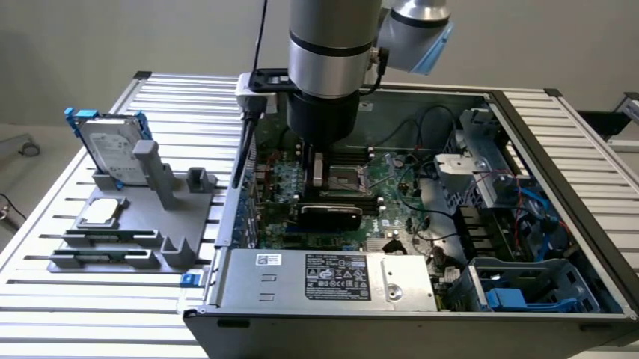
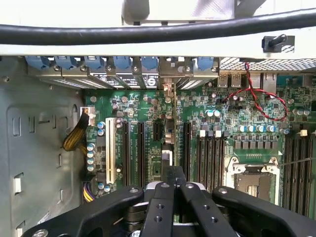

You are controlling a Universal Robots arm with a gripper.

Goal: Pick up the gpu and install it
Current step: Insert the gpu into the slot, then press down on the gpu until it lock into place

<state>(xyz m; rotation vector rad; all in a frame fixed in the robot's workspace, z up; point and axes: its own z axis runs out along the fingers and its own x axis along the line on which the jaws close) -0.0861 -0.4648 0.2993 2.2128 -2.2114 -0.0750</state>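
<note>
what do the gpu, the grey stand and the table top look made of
The gpu: glossy black shroud catching highlights, probably moulded plastic.
The grey stand: flat matte grey all over, likely plastic, possibly printed.
The table top: ribbed silver slats with a dull sheen, apparently aluminium profile.

Wall: plain pale grey wall (image 1: 100, 37) across the back — bare and flat.
Floor: pale floor (image 1: 25, 176) at the exterior view's left, beyond the table's edge.
Table: worktable (image 1: 90, 314) topped with ribbed silver aluminium slats.
Neighbouring furniture: corner of another slatted metal frame (image 1: 629, 105) at the exterior view's right edge.
Light: soft and even — faint shadows, mild shine on the slats.
</note>
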